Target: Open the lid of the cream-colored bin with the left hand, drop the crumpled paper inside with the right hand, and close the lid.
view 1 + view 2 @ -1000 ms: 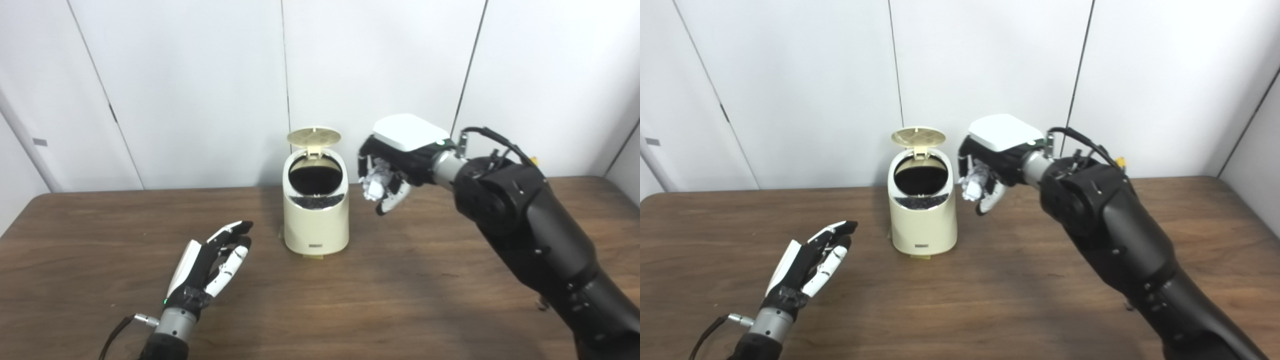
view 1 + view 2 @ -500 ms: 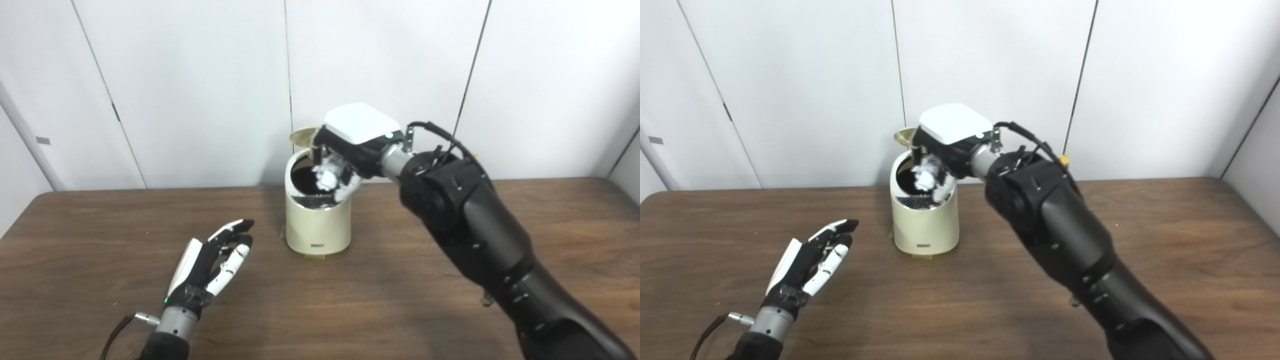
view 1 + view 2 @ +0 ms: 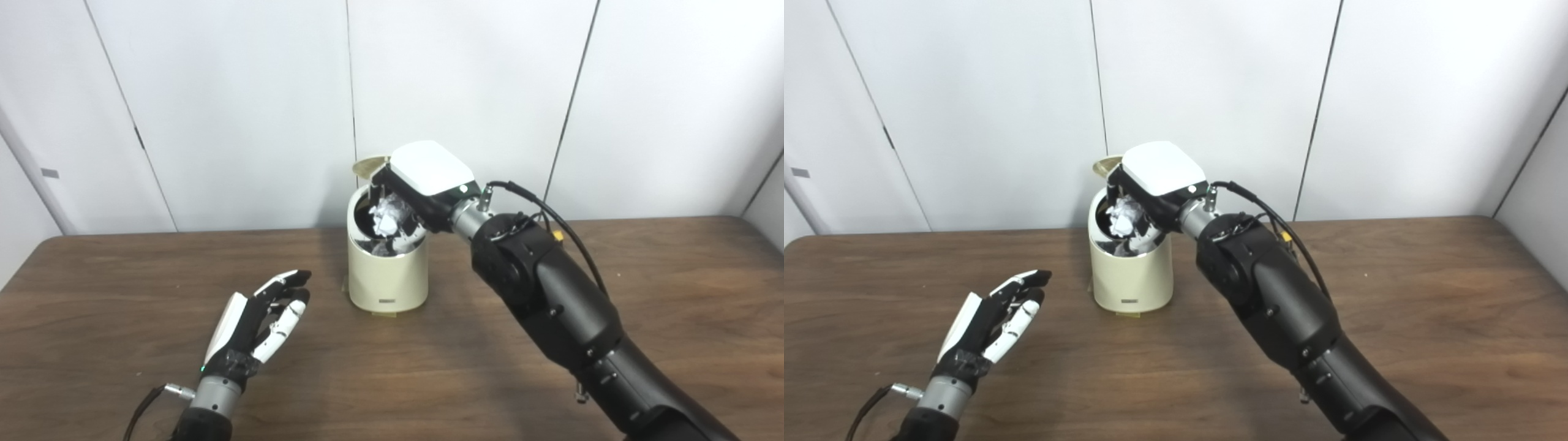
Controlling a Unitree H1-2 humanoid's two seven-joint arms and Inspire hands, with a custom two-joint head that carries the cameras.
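Table: your dark brown wooden table [image 3: 465, 373] carries the whole scene, with white wall panels behind it
Right arm: your black right arm reaches in from the lower right and slants up to the bin's top
Bin: the cream-colored rounded plastic bin [image 3: 387, 278] stands upright near the table's far middle
Lid: the bin's round cream lid [image 3: 369, 166] is tipped up at the back; you see only its left part, the rest is behind the right hand
Right hand: your right hand [image 3: 409, 205], white-backed with black fingers, sits over the bin's open mouth, its fingers curled down around the paper and reaching into the opening
Paper: the crumpled white paper ball [image 3: 1124, 217] is in the right hand's grasp, at the mouth of the bin, level with the rim; you cannot tell whether it touches the bin
Left hand: your left hand [image 3: 260, 321] hovers low over the table to the left of the bin and apart from it, empty, fingers spread a little and pointing up toward the bin
Views: the left eye view shows slightly more of the bin's cream left rim beside the paper; it also shows more of the raised lid
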